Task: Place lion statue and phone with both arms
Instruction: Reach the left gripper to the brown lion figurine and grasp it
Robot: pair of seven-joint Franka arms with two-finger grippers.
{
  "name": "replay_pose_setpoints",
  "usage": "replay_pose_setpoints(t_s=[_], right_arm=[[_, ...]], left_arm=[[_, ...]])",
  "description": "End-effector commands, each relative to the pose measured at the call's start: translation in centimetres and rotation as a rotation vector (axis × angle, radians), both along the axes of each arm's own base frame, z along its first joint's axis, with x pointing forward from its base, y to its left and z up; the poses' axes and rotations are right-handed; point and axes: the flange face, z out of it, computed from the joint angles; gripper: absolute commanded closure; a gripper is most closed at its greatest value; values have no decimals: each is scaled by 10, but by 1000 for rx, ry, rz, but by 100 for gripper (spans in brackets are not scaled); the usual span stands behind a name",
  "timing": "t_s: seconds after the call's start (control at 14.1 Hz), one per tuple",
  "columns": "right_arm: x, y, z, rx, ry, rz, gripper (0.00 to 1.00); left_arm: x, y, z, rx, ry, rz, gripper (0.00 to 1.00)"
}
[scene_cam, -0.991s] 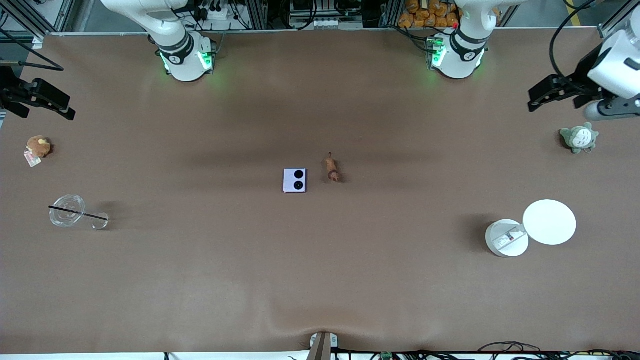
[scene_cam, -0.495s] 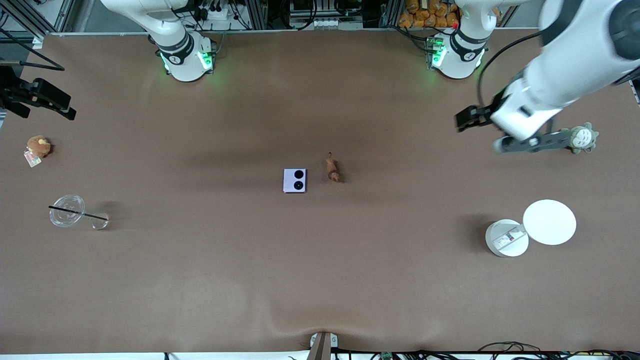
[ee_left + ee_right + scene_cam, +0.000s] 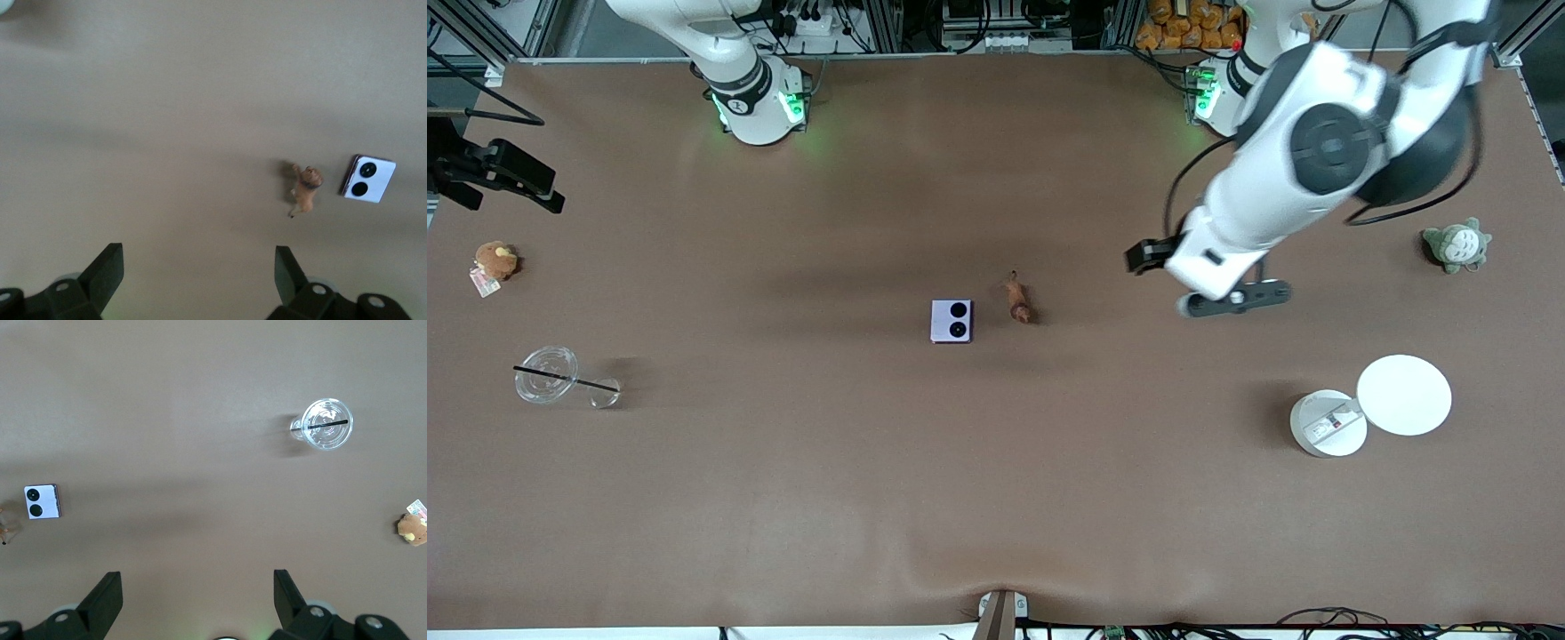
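Lion statue (image 3: 5,527) – half cut off, right wrist view edge

Brown table cover (image 3: 996,498); aluminium framing (image 3: 889,22) along edge.

Front cam sitting high, looking down over the whole surface (image 3: 783,498), facing both arm bases along the top edge. Left wrist cam hanging over mid-surface, pointing straight down, fairly close, catching the lion statue (image 3: 305,189) just beside the phone (image 3: 369,179). Right wrist cam looking down from higher up, taking in a wider patch. All 3 views sharing the phone (image 3: 951,321) (image 3: 43,501) w/ the statue (image 3: 1017,301) (image 3: 5,525), which is showing only at the right wrist frame's edge.
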Motion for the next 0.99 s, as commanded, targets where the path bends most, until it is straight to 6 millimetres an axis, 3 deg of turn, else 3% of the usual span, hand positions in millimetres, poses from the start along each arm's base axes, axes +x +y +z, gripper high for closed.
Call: replay_pose_setpoints(t_s=[0.0, 0.5, 0.92], right_arm=[[2, 0, 2, -1, 5, 11, 0], [0, -2, 2, -1, 21, 5, 0], [0, -2, 1, -1, 22, 5, 0]], left_arm=[[4, -37, -19, -2, -27, 66, 0], [0, -133, -76, 18, -10, 164, 0], [-23, -188, -143, 32, -43, 178, 0]])
